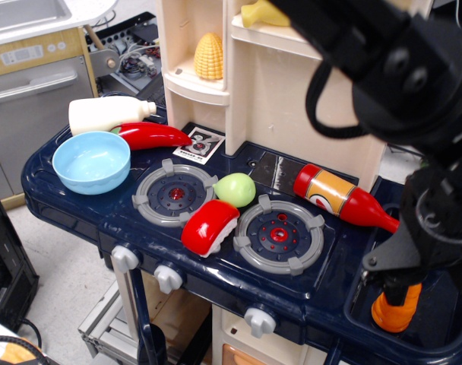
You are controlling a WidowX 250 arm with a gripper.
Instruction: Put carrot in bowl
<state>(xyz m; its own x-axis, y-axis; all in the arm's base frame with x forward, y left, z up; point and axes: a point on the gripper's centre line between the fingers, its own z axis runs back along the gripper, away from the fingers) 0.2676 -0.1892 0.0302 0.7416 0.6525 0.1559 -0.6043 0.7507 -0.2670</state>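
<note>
The carrot (394,313), a stubby ridged orange cone, stands upright in the dark sink (358,306) at the front right. My black gripper (402,285) has come down over it. One finger (389,280) covers the carrot's upper part and only its base shows. The jaws look spread around the carrot, which still rests on the sink floor. The light blue bowl (91,161) sits empty at the far left of the counter, far from the gripper.
Between sink and bowl lie two burners (280,236) (172,195), a green fruit (235,189) and a red-and-white toy (209,226). A red bottle (341,198) lies by the back wall. A red chili (151,136) and white bottle (109,114) lie behind the bowl. Corn (209,57) stands on a shelf.
</note>
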